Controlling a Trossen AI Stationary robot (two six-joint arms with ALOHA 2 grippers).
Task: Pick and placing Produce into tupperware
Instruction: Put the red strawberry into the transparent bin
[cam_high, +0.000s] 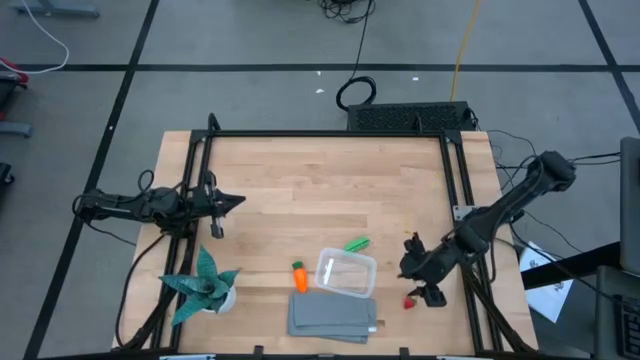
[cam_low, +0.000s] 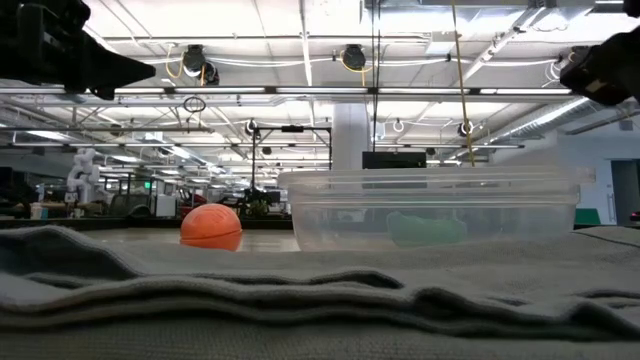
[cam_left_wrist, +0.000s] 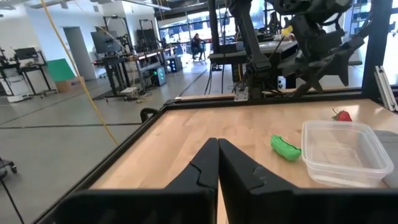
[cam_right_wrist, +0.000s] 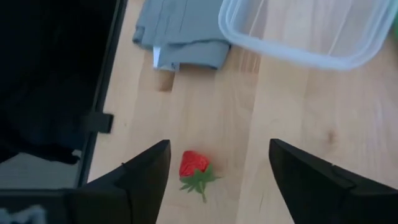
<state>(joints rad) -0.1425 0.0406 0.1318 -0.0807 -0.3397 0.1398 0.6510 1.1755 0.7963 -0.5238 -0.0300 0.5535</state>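
The clear tupperware (cam_high: 346, 272) stands on the table near its front middle. The orange carrot (cam_high: 298, 276) lies just left of it, the green pod (cam_high: 356, 243) just beyond its far edge. The red berry (cam_high: 409, 301) lies on the table to its right. My right gripper (cam_high: 422, 282) is open above the berry (cam_right_wrist: 193, 167), whose green leaves point at the camera; the fingers stand on either side without touching. My left gripper (cam_left_wrist: 217, 163) is shut and empty at the table's left side (cam_high: 222, 205).
A grey folded cloth (cam_high: 332, 315) lies at the front edge, just near of the tupperware. A teal spiky plant in a white pot (cam_high: 205, 287) stands at the front left. A black frame (cam_high: 330, 134) runs round the table. Bare wood spreads over the far half.
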